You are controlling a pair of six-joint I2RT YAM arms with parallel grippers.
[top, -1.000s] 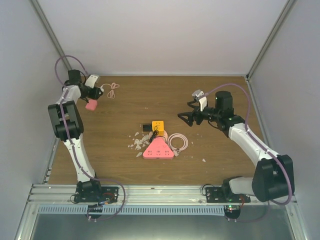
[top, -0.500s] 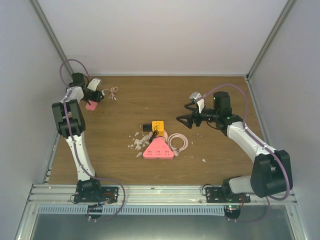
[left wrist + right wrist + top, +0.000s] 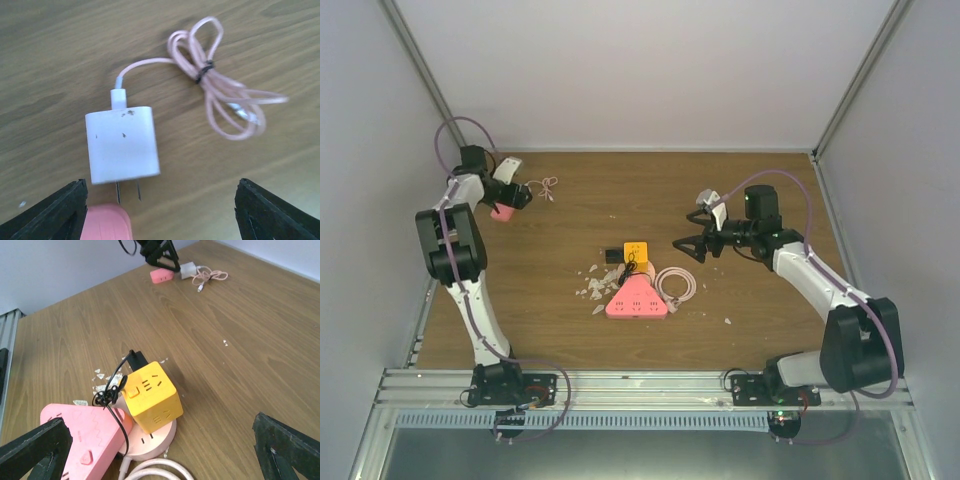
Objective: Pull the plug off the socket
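In the left wrist view a white charger plug [image 3: 122, 145] lies on the table with its two prongs bare, their tips right at the edge of a small pink socket [image 3: 102, 224]. Its pink cable [image 3: 220, 95] lies bundled beyond it. My left gripper [image 3: 160, 192] is open, and the plug's prong end lies between the jaws. From above, the left gripper [image 3: 517, 192] is at the far left, by the pink socket [image 3: 501, 211]. My right gripper [image 3: 688, 247] is open and empty, hovering right of a yellow cube socket [image 3: 150, 395] with a black plug [image 3: 136, 360] in its left side.
A pink triangular power strip [image 3: 637, 301] and a round pink socket [image 3: 150, 440] lie under and beside the yellow cube [image 3: 636, 251]. A coiled pink cord [image 3: 677, 283] lies to their right. White scraps [image 3: 590, 285] litter the table to their left. Cage walls stand close to the left arm.
My right gripper has barely moved. My left gripper has shifted slightly at the far left, and the cable bundle now lies closer to it.
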